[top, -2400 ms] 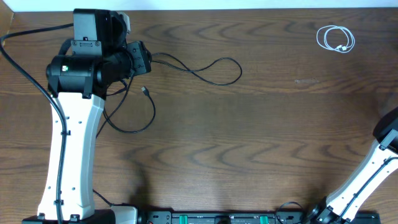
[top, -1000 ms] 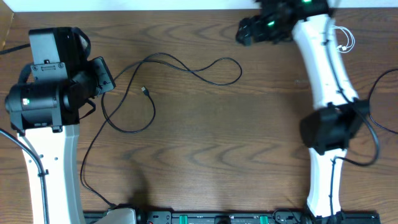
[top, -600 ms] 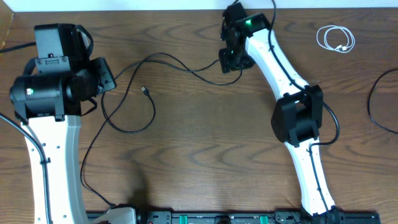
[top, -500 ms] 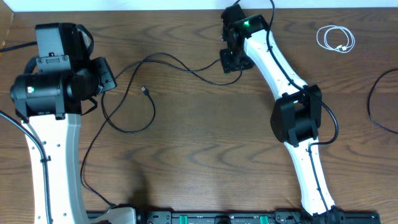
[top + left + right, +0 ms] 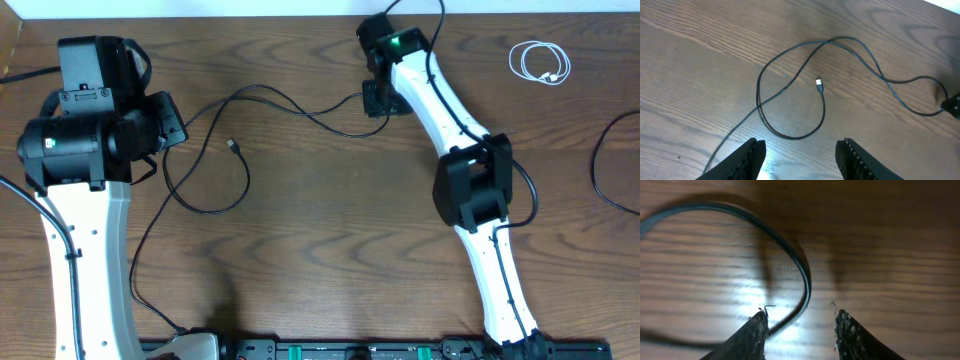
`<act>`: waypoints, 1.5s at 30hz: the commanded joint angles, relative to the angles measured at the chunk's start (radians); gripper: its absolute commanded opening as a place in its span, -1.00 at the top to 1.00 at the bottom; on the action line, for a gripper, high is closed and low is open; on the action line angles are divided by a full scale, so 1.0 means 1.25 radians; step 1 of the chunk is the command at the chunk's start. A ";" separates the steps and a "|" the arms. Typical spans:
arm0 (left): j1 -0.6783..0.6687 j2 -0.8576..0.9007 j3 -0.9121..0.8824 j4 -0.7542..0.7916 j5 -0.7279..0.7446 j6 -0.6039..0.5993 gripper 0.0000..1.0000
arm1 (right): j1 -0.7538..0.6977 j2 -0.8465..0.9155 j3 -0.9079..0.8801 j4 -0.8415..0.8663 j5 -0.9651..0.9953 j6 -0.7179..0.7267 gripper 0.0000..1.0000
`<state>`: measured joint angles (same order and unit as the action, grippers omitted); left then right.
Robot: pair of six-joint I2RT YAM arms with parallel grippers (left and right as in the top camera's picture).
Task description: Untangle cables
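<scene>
The wooden table [image 5: 330, 250] carries the long black cable [image 5: 807, 282], whose bend runs between the right claw's [image 5: 800, 316] half-spread fingers; blur hides any contact. The left claw [image 5: 800, 144] gapes on nothing, with the cable's plug [image 5: 819, 84] lying just ahead of it. The coiled white cable [image 5: 545, 76] lies well apart from the right claw.

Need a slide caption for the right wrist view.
Right tool, open, straddles a bend of the black cable on the wooden table.
</scene>
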<state>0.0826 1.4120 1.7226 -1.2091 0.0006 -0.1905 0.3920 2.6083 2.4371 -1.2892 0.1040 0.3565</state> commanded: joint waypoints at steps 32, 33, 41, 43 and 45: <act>0.002 0.011 -0.016 -0.013 0.046 -0.010 -0.01 | -0.077 -0.009 -0.132 -0.035 0.000 0.052 0.98; 0.002 0.015 -0.019 -0.013 0.052 -0.010 -0.01 | -0.087 -0.022 -0.131 -0.040 -0.006 0.037 0.98; -0.006 0.089 -0.026 -0.005 0.123 -0.010 0.00 | -0.190 -0.167 -0.131 -0.110 -0.181 -0.241 0.98; -0.020 0.108 -0.026 0.002 0.123 -0.002 0.01 | -0.208 -0.196 -0.131 -0.146 -0.212 -0.292 0.98; -0.041 0.127 -0.026 0.012 0.123 0.016 0.00 | -0.222 -0.217 -0.131 -0.185 -0.230 -0.328 0.98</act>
<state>0.0643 1.5444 1.6993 -1.2030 0.1299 -0.1890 0.1249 2.4279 2.2677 -1.4837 -0.0925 0.0963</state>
